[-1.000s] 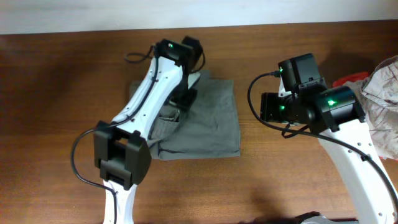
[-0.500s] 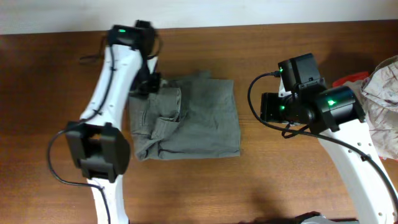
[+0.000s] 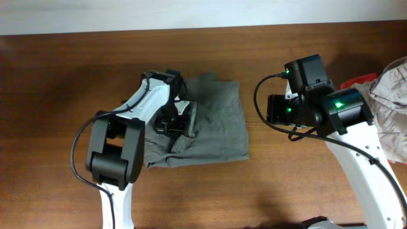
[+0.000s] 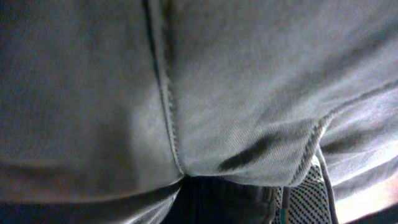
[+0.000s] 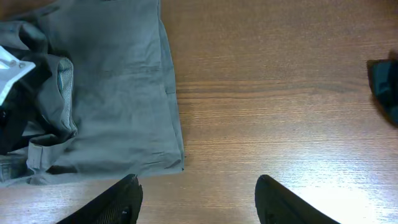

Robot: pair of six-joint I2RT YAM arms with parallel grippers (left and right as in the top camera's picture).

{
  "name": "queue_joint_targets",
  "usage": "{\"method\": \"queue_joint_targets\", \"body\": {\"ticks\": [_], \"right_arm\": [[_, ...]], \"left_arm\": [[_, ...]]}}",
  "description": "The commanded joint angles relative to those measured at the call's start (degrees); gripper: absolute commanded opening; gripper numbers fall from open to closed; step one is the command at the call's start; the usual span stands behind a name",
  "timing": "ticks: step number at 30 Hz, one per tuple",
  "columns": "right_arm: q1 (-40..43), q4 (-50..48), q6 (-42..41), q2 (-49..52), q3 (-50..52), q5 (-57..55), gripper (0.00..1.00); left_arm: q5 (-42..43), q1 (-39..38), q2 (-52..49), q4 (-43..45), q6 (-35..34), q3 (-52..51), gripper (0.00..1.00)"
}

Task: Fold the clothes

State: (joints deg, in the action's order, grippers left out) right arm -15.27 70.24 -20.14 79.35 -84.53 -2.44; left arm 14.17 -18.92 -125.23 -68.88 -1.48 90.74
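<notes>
so the wrinkled grey-olive cotton shorts [image 3: 216, 127] lie mid-tabletop [image 3: 63, 95], with the left gripper [image 3: 173, 119] pinched shut on their left flap and the right gripper [image 5: 198, 202] spread, apart to their right.

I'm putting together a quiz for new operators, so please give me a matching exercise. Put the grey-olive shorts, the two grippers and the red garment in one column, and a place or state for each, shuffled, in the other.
Things:
1. shorts
2. left gripper
3. right gripper
4. red garment

Places or states:
A. open, over the bare table
B. at the far right of the table
C. shut on grey-olive fabric
D. lying mid-table, left side bunched up

Pairs: 1-D, 2-C, 3-A, 4-B
</notes>
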Motion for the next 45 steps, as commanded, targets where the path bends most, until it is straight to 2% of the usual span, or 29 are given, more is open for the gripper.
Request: {"method": "queue_joint_targets", "body": {"ticks": [1, 6, 13, 15, 17, 19, 21, 23, 26, 30, 36, 39, 45], "right_arm": [[-0.1, -0.2, 0.2, -0.1, -0.2, -1.3, 0.64], [-0.1, -0.2, 0.2, -0.1, -0.2, 0.5, 0.62], [-0.1, -0.7, 1.2, -0.1, -0.2, 4.1, 0.59], [-0.1, -1.3, 1.3, 0.2, -0.2, 7.3, 0.59], [-0.1, -1.7, 1.3, 0.9, -0.2, 9.3, 0.59], [-0.1, -1.7, 1.3, 1.7, -0.2, 9.3, 0.59], [-0.1, -1.7, 1.3, 2.5, -0.2, 9.3, 0.60], [-0.1, -1.6, 1.3, 3.6, -0.2, 9.3, 0.60], [-0.1, -1.7, 1.3, 4.4, -0.2, 9.2, 0.60], [-0.1, -1.6, 1.3, 4.4, -0.2, 8.7, 0.60], [-0.1, -1.4, 1.3, 4.4, -0.2, 7.8, 0.60], [-0.1, -1.4, 1.3, 4.4, -0.2, 7.8, 0.60], [-0.1, -1.4, 1.2, 4.4, -0.2, 8.3, 0.60]], "left_arm": [[2.0, -0.3, 0.1, 0.2, 0.9, -1.5, 0.01], [0.8, -0.3, 2.4, -5.4, 0.9, 6.3, 0.03], [-6.7, 0.0, 5.9, -6.2, 0.9, 14.3, 0.28], [-8.4, 0.2, 5.8, -5.2, 0.4, 14.2, 0.30], [-7.1, 0.5, 5.6, -5.4, -1.6, 14.2, 0.29], [-3.3, 0.4, 5.6, -7.7, -1.7, 14.2, 0.17], [-2.8, 0.0, 5.6, -10.1, -1.6, 14.2, 0.16], [-3.6, -1.1, 5.6, -14.4, -1.2, 14.1, 0.08], [-4.2, -2.8, 5.6, -14.7, -0.9, 11.7, 0.01], [-3.2, -4.6, 5.6, -10.8, -0.9, 4.3, 0.01], [-4.0, -5.6, 5.6, 3.0, -2.0, -9.2, 0.01], [-4.5, -4.9, 5.7, 2.6, -2.2, -7.6, 0.01], [-6.6, -3.3, 8.0, -7.9, -2.1, 5.7, 0.09]]}}
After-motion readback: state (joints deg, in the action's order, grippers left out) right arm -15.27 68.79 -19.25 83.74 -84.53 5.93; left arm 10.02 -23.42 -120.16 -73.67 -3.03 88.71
